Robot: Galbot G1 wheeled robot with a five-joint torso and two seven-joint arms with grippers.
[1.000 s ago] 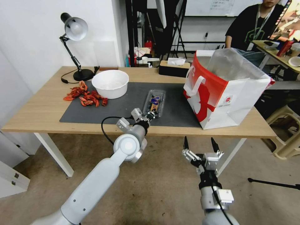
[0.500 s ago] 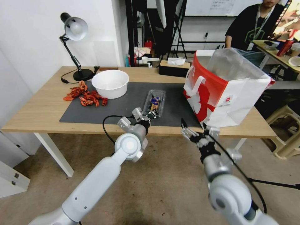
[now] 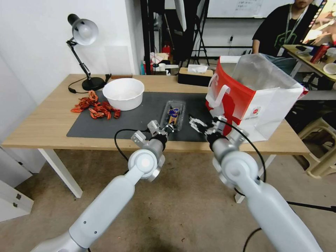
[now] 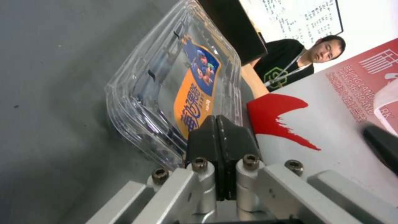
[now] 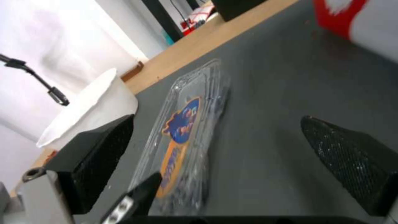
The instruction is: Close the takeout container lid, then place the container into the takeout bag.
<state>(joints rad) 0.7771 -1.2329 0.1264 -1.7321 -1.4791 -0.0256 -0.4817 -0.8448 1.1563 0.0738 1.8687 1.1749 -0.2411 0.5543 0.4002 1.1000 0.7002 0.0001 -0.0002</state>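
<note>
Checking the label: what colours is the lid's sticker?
Orange and blue on the lid, clearest in the left wrist view.

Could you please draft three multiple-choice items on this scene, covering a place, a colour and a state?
1. Where does the small clear plastic clamshell takeout container lie?
A. in the bowl
B. on the dark grey mat
C. inside the bag

2. What colours is the large paper takeout bag?
A. red and white
B. blue and yellow
C. all black

3. How do the fingers of the right claw stand?
A. clamped on the bag handle
B. pressed together
C. spread apart

Answers:
1 B: the head view shows it flat on the mat.
2 A: a red panel beside a white one.
3 C: the right wrist view shows a wide gap between both pads.
</note>
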